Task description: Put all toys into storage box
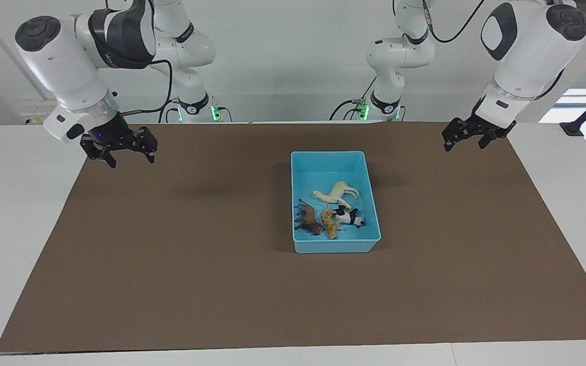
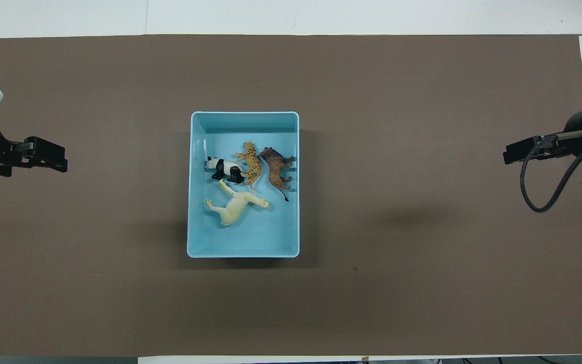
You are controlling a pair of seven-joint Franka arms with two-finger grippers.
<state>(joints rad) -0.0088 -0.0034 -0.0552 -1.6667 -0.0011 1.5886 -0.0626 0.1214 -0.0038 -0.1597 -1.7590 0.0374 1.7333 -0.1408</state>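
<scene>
The light blue storage box (image 1: 328,153) (image 2: 244,114) stands in the middle of the brown mat. All four toys lie in it: the cream-white horse (image 1: 338,193) (image 2: 235,205), the orange tiger (image 1: 329,223) (image 2: 252,163), the brown animal (image 1: 308,219) (image 2: 276,170) and the panda (image 1: 349,217) (image 2: 224,169). My left gripper (image 1: 465,146) (image 2: 61,163) hangs open and empty over the mat's edge at the left arm's end. My right gripper (image 1: 132,161) (image 2: 507,156) hangs open and empty over the mat's edge at the right arm's end. Both are well apart from the box.
The brown mat (image 1: 196,264) (image 2: 397,278) covers most of the white table (image 1: 13,229). A black cable (image 2: 538,197) loops beside the right gripper. Nothing but the box stands on the mat.
</scene>
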